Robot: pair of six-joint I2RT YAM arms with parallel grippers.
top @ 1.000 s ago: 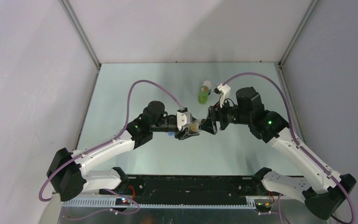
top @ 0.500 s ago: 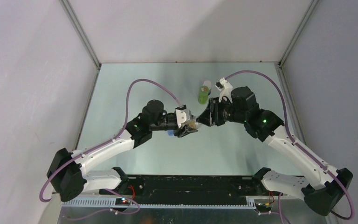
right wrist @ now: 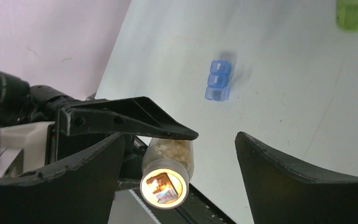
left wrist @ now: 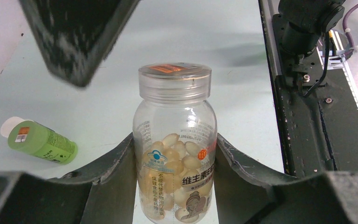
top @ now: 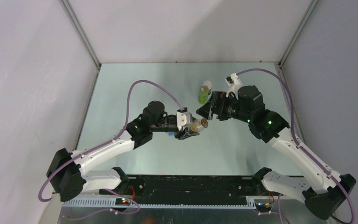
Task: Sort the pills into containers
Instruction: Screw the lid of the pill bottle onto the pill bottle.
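Note:
My left gripper (top: 190, 127) is shut on a clear bottle (left wrist: 175, 154) of pale yellow pills, lid on, held off the table with its lid (top: 203, 123) pointing right. In the left wrist view both fingers press on the bottle's sides. My right gripper (top: 205, 108) hangs open just up and right of the lid, touching nothing. In the right wrist view the lid (right wrist: 164, 189) faces the camera between the spread fingers. A small blue pill container (right wrist: 218, 80) with three compartments lies on the table below the left gripper.
A green bottle (top: 203, 94) stands upright beside a white bottle behind the grippers, also in the left wrist view (left wrist: 42, 141). Grey walls close off the table's left, back and right. The black base rail (top: 191, 184) runs along the near edge.
My right gripper has let go of the bottle's lid, opened wide and drawn back up and to the right. The left gripper has kept its hold and barely moved.

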